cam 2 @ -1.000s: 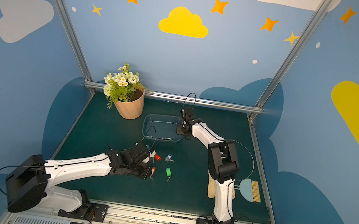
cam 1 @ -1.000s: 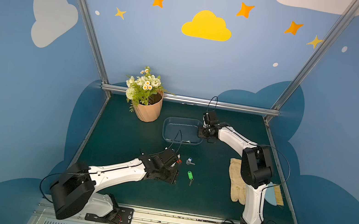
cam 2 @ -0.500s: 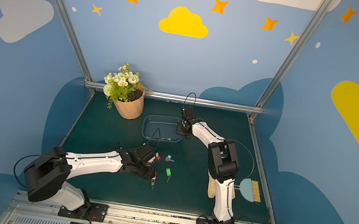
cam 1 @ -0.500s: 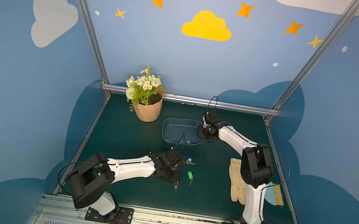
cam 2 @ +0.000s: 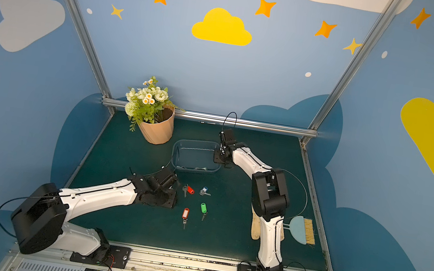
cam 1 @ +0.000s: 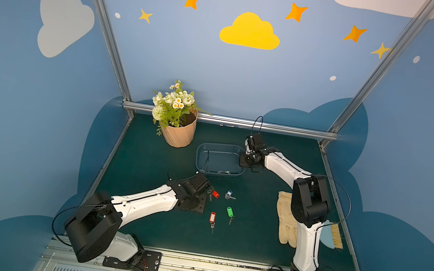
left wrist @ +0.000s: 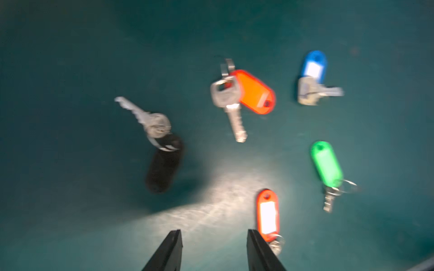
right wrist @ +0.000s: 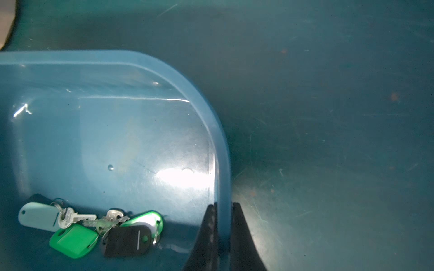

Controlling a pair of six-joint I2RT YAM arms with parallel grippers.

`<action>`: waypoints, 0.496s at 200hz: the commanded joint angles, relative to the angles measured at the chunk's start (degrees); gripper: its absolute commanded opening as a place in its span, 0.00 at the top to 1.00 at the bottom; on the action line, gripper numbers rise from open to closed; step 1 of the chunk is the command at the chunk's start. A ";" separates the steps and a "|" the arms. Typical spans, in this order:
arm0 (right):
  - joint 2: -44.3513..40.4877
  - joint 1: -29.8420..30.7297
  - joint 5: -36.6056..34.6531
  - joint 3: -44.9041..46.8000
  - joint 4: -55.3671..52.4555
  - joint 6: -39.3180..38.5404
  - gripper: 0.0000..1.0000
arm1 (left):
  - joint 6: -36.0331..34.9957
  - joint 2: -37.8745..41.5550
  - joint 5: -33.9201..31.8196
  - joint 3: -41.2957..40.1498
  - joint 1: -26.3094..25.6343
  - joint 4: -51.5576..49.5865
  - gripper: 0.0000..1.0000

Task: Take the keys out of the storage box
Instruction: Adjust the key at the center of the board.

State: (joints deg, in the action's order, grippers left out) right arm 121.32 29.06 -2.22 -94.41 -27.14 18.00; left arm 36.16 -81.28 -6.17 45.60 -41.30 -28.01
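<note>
Since 1 second ago a red-tagged key (cam 1: 212, 217) has appeared on the bench (cam 1: 148, 158), near the green-tagged key (cam 1: 229, 211), and the left hand (left wrist: 213, 232) has let go. It is now released, its 2 fingers apart with nothing between them. Its wrist view shows 5 keys lying out on the green surface: those 2, a blue-tagged key (left wrist: 313, 68), an orange-red fob (left wrist: 254, 92) and a black fob (left wrist: 164, 162) (the picture is blurred, so finer detail is lost). The right hand (right wrist: 224, 205) has not shifted and is clenched on the side wall of the storage box (cam 1: 221, 144), 1 finger inside and 1 outside. A cluster of keys (right wrist: 70, 217) is left in the box, bunched against the wall nearest the robot's base: a whitish tag (right wrist: 37, 220), 2 green tags (right wrist: 70, 241) and another dark fob (right wrist: 126, 241), with their rings overlapping.

The step in hand looks like the return trip for another key. To do it well, the left hand should lift clear of the laid-out keys and cross the rim from above. It should then pinch 1 tag at the cluster's edge, probably the whitish tag, since overlapping rings could drag neighbours along.
</note>
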 commanded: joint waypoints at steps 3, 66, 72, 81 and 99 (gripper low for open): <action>0.48 -0.27 0.47 -0.23 -1.69 -0.68 0.99 | -1.67 -2.53 -2.28 0.18 2.19 -1.21 0.51; 0.03 -0.64 0.28 0.46 -1.86 -0.50 0.98 | -4.48 -9.79 0.76 2.49 6.45 3.65 0.73; -0.07 -0.62 0.15 0.57 -1.95 -0.47 0.99 | -4.83 -10.44 0.92 2.76 6.75 3.64 0.73; -0.30 -0.74 0.11 0.71 -1.93 -0.43 0.98 | -5.26 -11.29 1.08 3.30 7.05 3.47 0.74; -0.88 -0.91 0.02 1.40 -1.91 -0.28 0.99 | -5.97 -11.77 0.90 4.42 7.53 2.57 0.75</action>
State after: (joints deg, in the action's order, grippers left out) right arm 121.32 28.58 -2.24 -94.30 -27.09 18.00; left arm 32.12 -91.79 -5.91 48.38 -34.52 -24.97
